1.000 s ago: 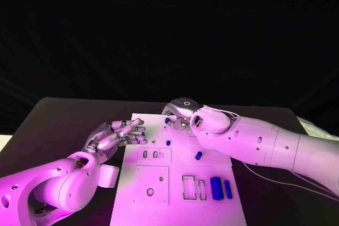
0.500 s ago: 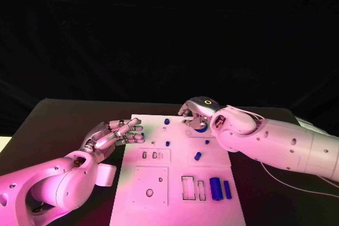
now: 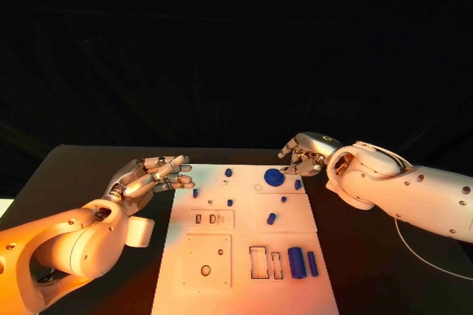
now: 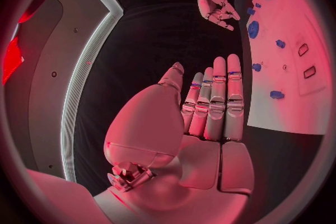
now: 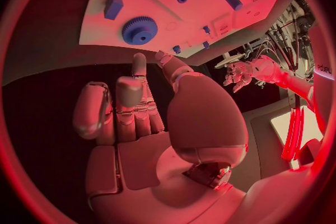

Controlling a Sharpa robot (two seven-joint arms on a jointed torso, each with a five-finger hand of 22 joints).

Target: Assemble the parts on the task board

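Gear [image 3: 274, 177] on the task board [image 3: 296, 226], between both hands.

Left arm: comes in from the lower left, forearm raised and bent at the wrist.
Left hand [image 3: 150, 176]: holds nothing; its fingers [image 4: 218, 102] lie straight and side by side, thumb apart.
Right arm: reaches in from the right.
Right hand [image 3: 303, 156]: holds nothing; fingers [image 5: 129, 102] loosely curled, tips apart.
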